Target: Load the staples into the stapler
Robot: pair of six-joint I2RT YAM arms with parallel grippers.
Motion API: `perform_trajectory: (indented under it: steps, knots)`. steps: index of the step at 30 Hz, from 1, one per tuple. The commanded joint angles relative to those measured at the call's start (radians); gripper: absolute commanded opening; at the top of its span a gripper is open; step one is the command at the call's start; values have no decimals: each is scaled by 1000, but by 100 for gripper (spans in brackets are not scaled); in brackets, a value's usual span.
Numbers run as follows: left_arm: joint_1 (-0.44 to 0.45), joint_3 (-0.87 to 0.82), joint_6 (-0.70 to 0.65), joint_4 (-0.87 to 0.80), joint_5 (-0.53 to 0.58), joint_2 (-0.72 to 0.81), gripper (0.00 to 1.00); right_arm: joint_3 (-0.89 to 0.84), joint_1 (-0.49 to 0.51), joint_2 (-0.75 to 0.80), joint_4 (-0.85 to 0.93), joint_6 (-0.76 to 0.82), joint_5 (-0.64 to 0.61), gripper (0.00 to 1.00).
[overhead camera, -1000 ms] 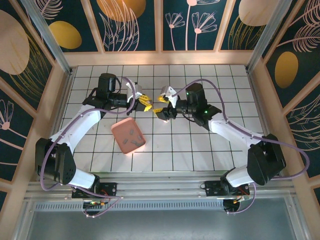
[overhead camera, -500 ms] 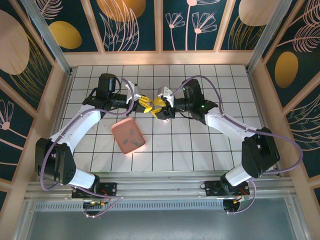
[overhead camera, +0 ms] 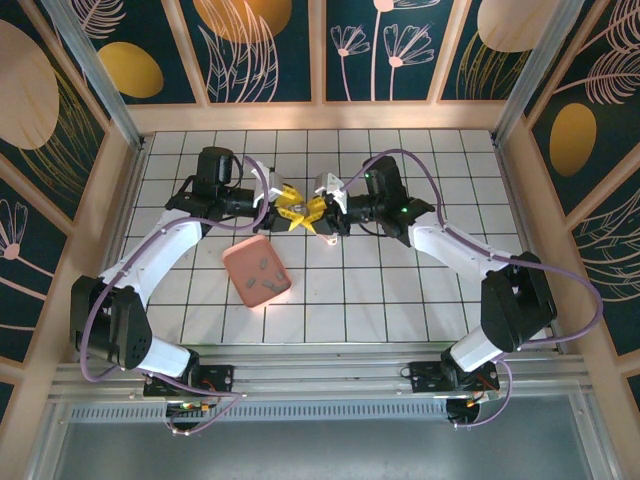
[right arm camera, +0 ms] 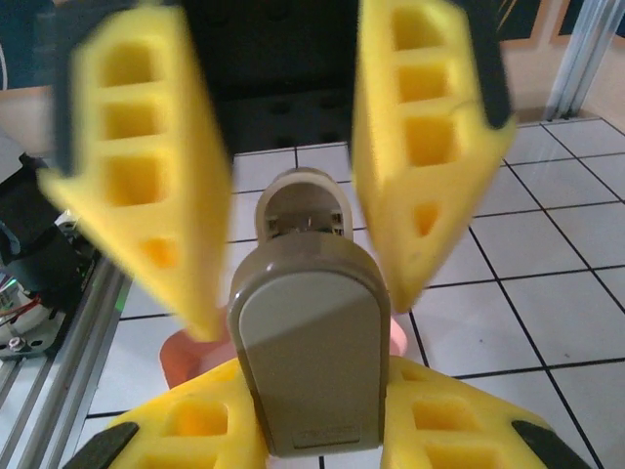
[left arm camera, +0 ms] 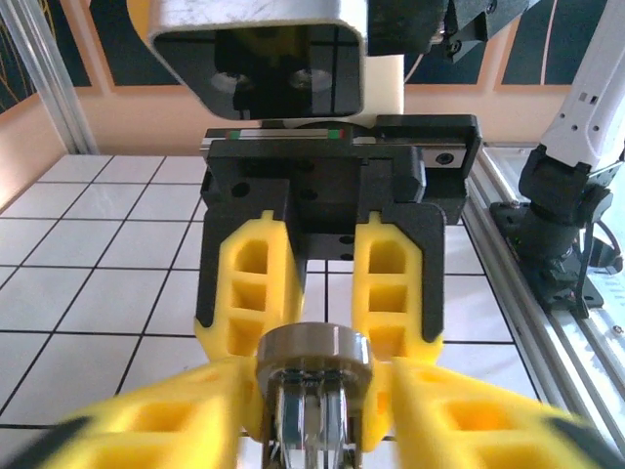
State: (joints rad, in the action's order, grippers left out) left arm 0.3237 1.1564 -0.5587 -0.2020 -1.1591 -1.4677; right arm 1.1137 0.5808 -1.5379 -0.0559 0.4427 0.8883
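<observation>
I am holding the stapler [right arm camera: 308, 362] up off the desk [overhead camera: 400, 290], in mid-air between my two arms. My right pincer [left arm camera: 314, 340] is clamping its near end, with the fingers pressed against both flanks. My left pincer [right arm camera: 305, 309] is facing it head-on with its fingers spread. They are bracketing the far end of the stapler, and a sliver of gap is showing on each side, so they are gripping nothing. The staples [overhead camera: 262, 268] are lying in the salmon-pink tray [overhead camera: 236, 268], down on the desk to my left, well apart from the stapler and not yet loaded. I cannot tell whether the stapler's hinged body is opening at all.

I am judging the next squeeze to be the risky part. If my left fingers are closing off-centre, one pad will be touching first and levering the small body sideways. It could then twist in my right hold or pop out and drop to the desk. My two sets of fingers are also working very close together, so a slight misalignment could jam them against each other. Pulling too hard on the hinge could slide the smooth shell free.
</observation>
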Motion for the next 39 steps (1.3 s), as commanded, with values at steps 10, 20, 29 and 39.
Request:
perform_trajectory:
  steps: [10,20,29,39]
  knots:
    - [-15,-124,-2,94,94,139,70,-305,-18,174,-354,-205,-132,16]
    - [-11,-252,-245,-40,-5,192,59,-521,-25,241,-586,-201,-26,16]
    - [14,-253,-262,-76,9,207,61,-512,-5,193,-673,-227,24,15]
    - [31,-229,-272,-55,-20,157,53,-472,37,117,-706,-170,-3,15]
